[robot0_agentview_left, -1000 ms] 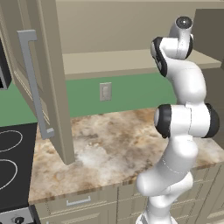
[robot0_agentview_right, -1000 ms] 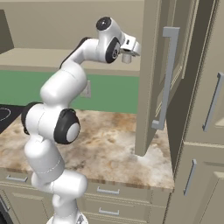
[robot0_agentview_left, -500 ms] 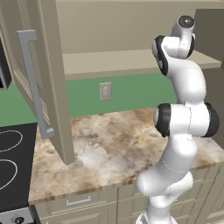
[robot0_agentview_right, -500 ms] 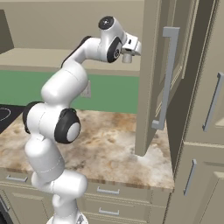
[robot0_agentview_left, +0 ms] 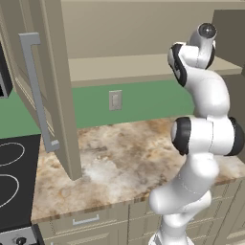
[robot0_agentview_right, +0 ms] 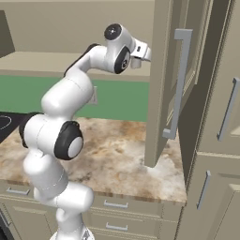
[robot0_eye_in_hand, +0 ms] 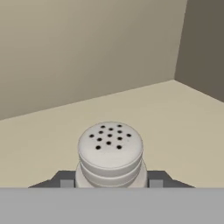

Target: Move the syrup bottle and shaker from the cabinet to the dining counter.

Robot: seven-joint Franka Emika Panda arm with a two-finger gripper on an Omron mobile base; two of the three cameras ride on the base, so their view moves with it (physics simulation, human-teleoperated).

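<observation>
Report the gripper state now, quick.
Gripper: shut on the shaker, one finger at each side, on the cabinet shelf.

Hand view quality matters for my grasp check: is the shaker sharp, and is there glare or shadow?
Hand view: the shaker is sharp, holes distinct, no glare; the cabinet side wall is darker, shaded. Base views: flat, even light, with the end effector small.
</observation>
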